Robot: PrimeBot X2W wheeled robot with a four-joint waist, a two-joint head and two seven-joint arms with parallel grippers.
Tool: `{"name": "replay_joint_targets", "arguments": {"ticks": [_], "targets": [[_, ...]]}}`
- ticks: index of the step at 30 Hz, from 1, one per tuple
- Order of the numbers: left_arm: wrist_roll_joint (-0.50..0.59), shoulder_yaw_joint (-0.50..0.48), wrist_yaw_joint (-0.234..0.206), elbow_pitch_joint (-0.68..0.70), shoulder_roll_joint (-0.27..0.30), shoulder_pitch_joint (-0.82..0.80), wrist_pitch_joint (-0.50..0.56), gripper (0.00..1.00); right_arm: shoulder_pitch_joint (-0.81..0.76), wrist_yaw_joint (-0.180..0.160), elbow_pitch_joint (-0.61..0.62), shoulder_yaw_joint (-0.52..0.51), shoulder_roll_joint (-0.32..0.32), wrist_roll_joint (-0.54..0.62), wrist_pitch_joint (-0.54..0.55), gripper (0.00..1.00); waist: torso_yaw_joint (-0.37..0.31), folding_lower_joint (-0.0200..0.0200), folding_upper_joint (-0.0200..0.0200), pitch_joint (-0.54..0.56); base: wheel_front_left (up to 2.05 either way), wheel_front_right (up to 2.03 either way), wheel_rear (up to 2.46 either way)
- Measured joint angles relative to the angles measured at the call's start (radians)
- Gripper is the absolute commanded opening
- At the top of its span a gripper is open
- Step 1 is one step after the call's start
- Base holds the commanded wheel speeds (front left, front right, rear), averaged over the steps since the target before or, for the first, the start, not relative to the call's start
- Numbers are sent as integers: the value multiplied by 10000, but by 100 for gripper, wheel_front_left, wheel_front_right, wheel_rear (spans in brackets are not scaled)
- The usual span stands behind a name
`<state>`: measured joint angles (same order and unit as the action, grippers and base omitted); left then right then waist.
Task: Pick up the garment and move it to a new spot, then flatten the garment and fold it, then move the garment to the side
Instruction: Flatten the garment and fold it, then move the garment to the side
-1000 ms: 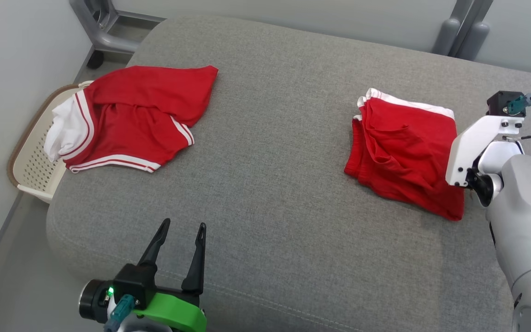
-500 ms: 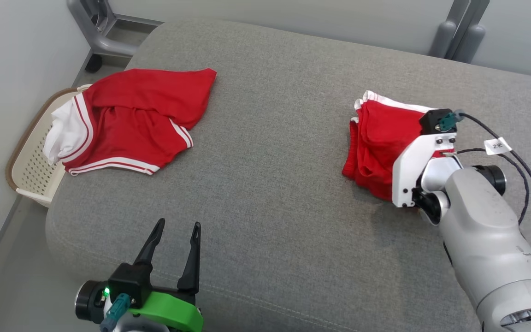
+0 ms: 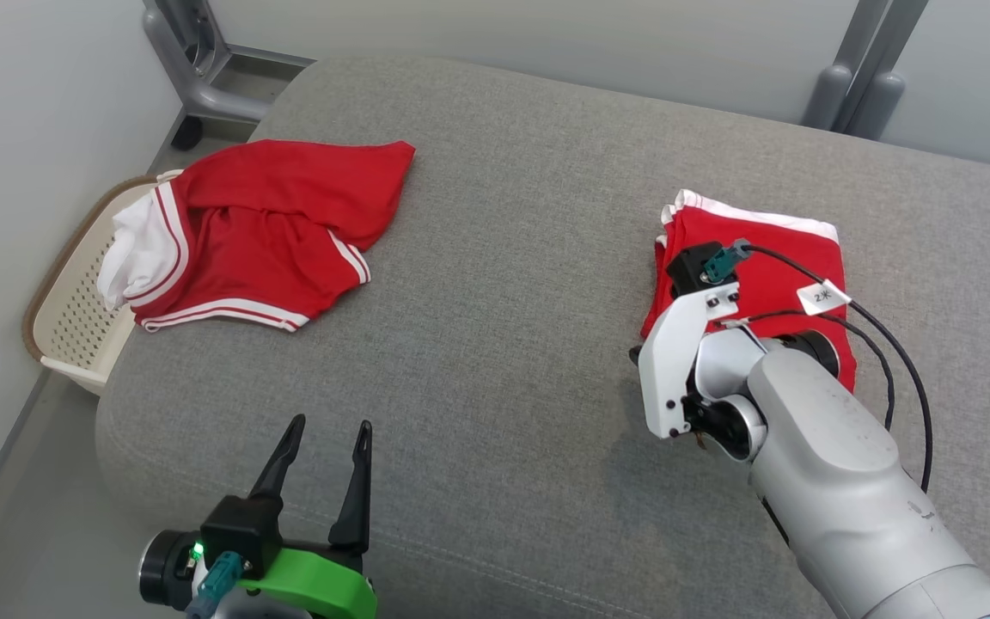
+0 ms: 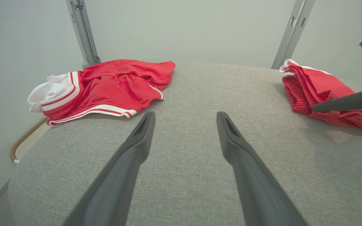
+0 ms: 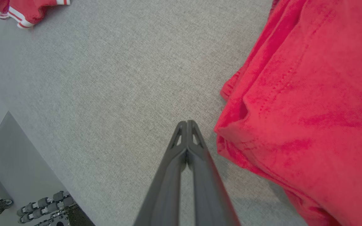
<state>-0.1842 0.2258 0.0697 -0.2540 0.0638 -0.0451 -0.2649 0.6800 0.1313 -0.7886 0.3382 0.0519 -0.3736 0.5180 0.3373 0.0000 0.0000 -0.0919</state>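
Observation:
A folded red garment (image 3: 761,249) with white trim lies on the right of the grey cushion (image 3: 504,284); it also shows in the left wrist view (image 4: 313,91) and the right wrist view (image 5: 309,103). My right gripper (image 5: 187,123) is shut and empty, its tips over bare cushion just left of that garment's near left corner. In the head view its white wrist (image 3: 684,361) hides the fingers. A second, crumpled red and white garment (image 3: 263,232) lies at the far left. My left gripper (image 3: 329,425) hovers open at the cushion's front edge, empty.
A cream perforated basket (image 3: 65,292) stands on the floor by the cushion's left edge, under the crumpled garment's white part. Grey metal frame posts (image 3: 856,77) stand behind the cushion. A wall runs along the left side.
My right arm has swung left and nearer, from the folded garment's right edge across it to its near left corner. The left gripper has stayed put. The head view has shifted slightly.

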Motion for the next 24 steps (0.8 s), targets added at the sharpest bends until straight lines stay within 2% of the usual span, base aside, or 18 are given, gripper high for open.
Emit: {"name": "replay_joint_targets", "arguments": {"ticks": [4,5,6,10,15,18,24], "targets": [[0,-81,-48,-4,17,53,0,100,12,-2,591,12,2,-311,86,0,-16,0,0,125,0,0,0],[0,-105,-56,0,33,80,0,100,24,0,713,-73,17,-345,86,8,-34,0,0,159,0,0,0],[0,-125,-75,2,46,111,0,100,46,-2,823,-230,44,-374,67,100,-54,0,0,194,0,0,0],[0,-201,-94,88,88,188,0,100,322,-2,957,-1425,336,-178,-40,100,-190,0,0,292,0,0,0],[6,-188,-94,221,119,244,0,100,443,-2,696,-3419,619,874,-274,100,-354,0,0,305,0,0,0],[10,-163,-92,272,130,248,0,100,410,-2,424,-4525,571,1590,-272,100,-411,0,0,182,0,0,0],[71,-90,-67,349,201,189,0,100,435,-2,144,-6063,226,3104,-397,100,-534,0,0,-283,0,0,0]]}}
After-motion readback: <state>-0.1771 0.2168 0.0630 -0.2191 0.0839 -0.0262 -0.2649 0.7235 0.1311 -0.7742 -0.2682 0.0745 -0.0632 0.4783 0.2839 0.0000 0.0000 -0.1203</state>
